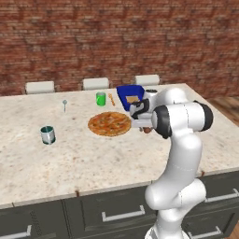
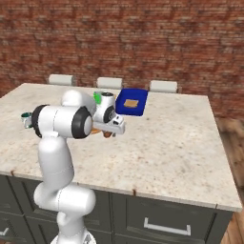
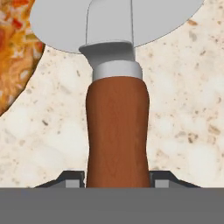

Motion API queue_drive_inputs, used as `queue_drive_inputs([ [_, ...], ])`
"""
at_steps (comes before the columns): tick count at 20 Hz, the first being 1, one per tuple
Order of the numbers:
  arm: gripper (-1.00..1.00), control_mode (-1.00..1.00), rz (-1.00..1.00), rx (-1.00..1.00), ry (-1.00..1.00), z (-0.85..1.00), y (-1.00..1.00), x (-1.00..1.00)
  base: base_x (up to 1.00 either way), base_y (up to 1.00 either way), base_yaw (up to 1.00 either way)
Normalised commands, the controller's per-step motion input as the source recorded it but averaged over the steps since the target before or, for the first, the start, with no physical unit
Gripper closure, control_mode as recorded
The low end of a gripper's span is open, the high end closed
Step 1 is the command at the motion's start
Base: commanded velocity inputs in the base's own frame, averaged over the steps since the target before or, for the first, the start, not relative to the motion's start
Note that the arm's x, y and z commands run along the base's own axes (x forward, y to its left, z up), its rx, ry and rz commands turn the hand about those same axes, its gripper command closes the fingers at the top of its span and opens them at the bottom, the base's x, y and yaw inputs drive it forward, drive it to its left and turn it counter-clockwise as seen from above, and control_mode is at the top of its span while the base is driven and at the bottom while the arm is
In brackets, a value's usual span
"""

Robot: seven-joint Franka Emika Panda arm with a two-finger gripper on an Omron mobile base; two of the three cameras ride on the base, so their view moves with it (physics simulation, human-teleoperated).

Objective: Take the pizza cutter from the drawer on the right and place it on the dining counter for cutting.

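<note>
- The gripper point(image 3: 117, 183) held one pizza cutter point(image 3: 117, 127) by its brown handle, over the dining counter point(image 1: 93, 158), beside one pizza point(image 1: 109, 124).
- On the counter stood two cups: a green one point(image 1: 101, 98) near the far edge and a grey one point(image 1: 47, 135) towards the left edge.
- One blue tray point(image 2: 132, 102) lay near the far edge.

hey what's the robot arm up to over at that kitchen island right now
The white arm's end effector is closed on the brown handle of a pizza cutter, held low over the dining counter right beside the pizza. Whether the cutter touches the stone cannot be told. Also on the counter: a green cup, a metal can, a spoon and a blue tray.
</note>
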Motion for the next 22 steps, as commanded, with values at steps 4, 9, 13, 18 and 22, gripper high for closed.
queue_drive_inputs([
  [4,1.00,-1.00,0.00,0.00,0.00,-0.38,0.00,0.27,0.00,0.00,0.00],
  [9,1.00,-1.00,0.00,0.00,0.00,-0.35,0.01,0.10,0.00,0.00,0.00],
  [13,1.00,-1.00,0.00,0.00,0.00,-0.29,0.10,0.00,0.00,0.00,0.00],
  [18,-1.00,-1.00,0.00,0.00,0.01,-0.04,0.03,0.00,0.00,0.00,0.00],
  [22,-1.00,-1.00,0.00,0.00,0.00,0.00,0.00,0.00,0.00,0.00,0.00],
])
